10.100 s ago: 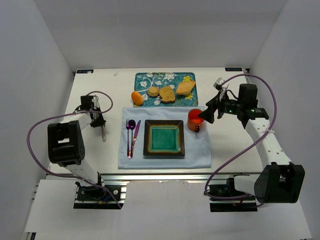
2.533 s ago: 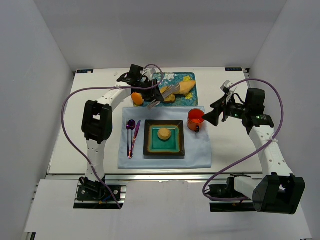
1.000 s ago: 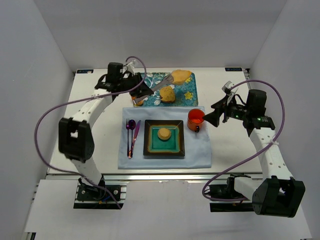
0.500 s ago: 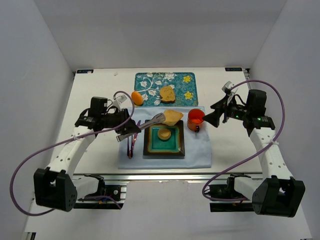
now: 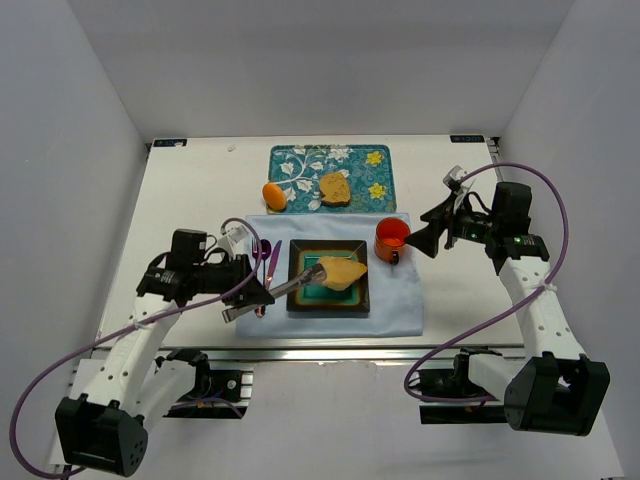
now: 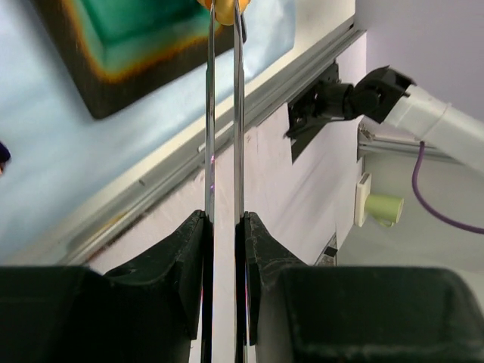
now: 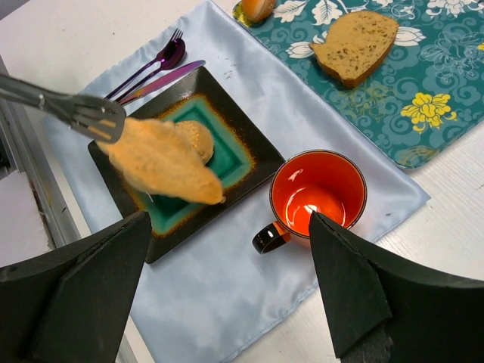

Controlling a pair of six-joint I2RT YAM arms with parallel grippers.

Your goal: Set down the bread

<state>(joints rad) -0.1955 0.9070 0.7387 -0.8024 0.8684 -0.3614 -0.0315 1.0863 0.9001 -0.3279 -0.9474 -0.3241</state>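
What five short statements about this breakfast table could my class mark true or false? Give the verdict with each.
1. The left gripper is clamped on tongs that hold a piece of bread over the plate. True.
2. The mug lies tipped on its side. False: it stands upright, to the right of the plate.
3. The floral tray holds no bread. False: one slice lies on it.
4. A small round bun lies on the plate. True.
5. The right gripper grips the mug's handle. False: it is open and apart from the mug.
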